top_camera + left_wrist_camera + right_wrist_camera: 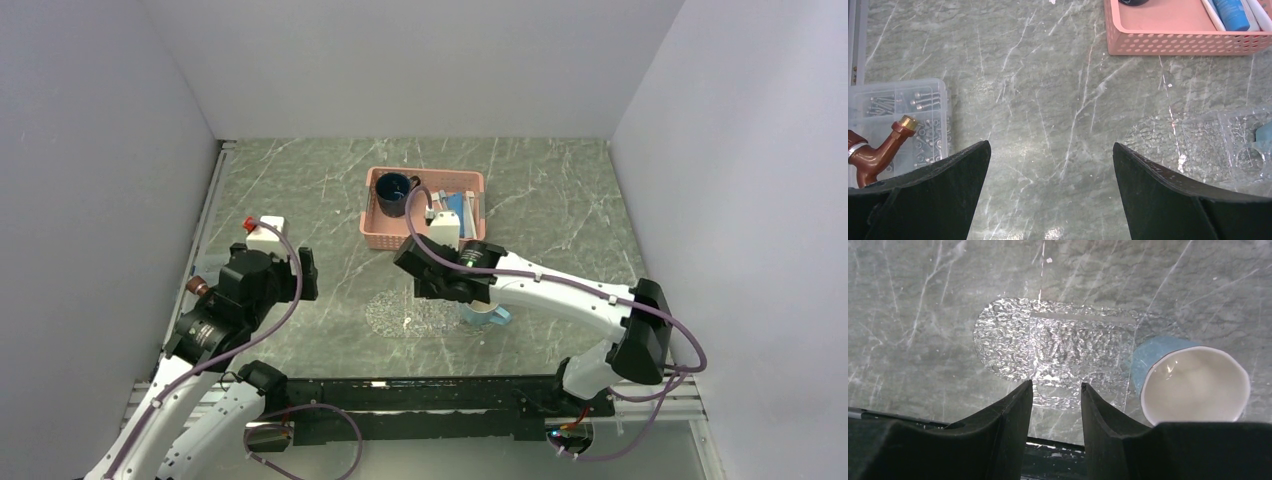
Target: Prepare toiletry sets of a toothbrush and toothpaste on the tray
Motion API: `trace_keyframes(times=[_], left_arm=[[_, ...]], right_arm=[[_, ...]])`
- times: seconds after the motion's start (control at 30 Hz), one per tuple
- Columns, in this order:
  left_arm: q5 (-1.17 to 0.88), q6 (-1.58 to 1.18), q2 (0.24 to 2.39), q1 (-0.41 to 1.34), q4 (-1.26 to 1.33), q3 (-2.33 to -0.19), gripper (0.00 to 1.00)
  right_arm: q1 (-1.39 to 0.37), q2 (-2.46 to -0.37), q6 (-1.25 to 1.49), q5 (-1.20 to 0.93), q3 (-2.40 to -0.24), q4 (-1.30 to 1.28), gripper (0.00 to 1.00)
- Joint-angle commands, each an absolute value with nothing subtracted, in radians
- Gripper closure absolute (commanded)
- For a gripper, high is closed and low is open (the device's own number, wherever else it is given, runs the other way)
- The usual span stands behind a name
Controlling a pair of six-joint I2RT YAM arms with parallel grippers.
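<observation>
Your right gripper (1057, 389), part open and empty, hangs over the tray (1008, 335), centre frame; left gripper (1050, 150), wide open, empty, parks left, presumably for clearance.

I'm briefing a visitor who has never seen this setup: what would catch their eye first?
The pink basket stands out at the far middle of the table, holding a dark mug and blue toothpaste. Nearer, the right gripper hangs open over the clear tray, with a pale blue cup at its right end.
</observation>
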State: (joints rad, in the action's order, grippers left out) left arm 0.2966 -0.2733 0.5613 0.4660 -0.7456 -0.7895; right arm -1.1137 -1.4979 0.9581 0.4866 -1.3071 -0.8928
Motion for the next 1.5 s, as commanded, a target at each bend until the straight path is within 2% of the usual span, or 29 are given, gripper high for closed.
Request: trace_keyframes(times=[0.0,0.27,0.8,1.1,1.3,1.47], left_arm=[[0.273,-0.279,0.585,0.461,-0.729,-0.834,0.01],[0.182,-0.343,0.747,0.462,-0.738,-0.989,0.01],[0.052,-0.467,1.237,0.461,-0.781,-1.366,0.01],[-0.068,-0.571,1.494,0.461,-0.784,-1.550,0.07],[-0.119,-0.558,1.670,0.461,-0.770,-1.687,0.10],[-0.131,-0.420,1.843,0.459,-0.821,-1.883,0.12]], right_arm=[[-1.092,-1.435,0.891,0.542,-1.364,-0.950,0.57],[-0.995,-1.319,0.761,0.529,-1.322,-0.934,0.57],[-0.867,-1.147,0.643,0.471,-1.186,-0.887,0.57],[-0.841,-1.053,0.632,0.447,-1.114,-0.870,0.57],[-0.838,-1.001,0.630,0.442,-1.094,-0.884,0.57],[-0.837,-0.955,0.623,0.437,-1.080,-0.900,0.57]])
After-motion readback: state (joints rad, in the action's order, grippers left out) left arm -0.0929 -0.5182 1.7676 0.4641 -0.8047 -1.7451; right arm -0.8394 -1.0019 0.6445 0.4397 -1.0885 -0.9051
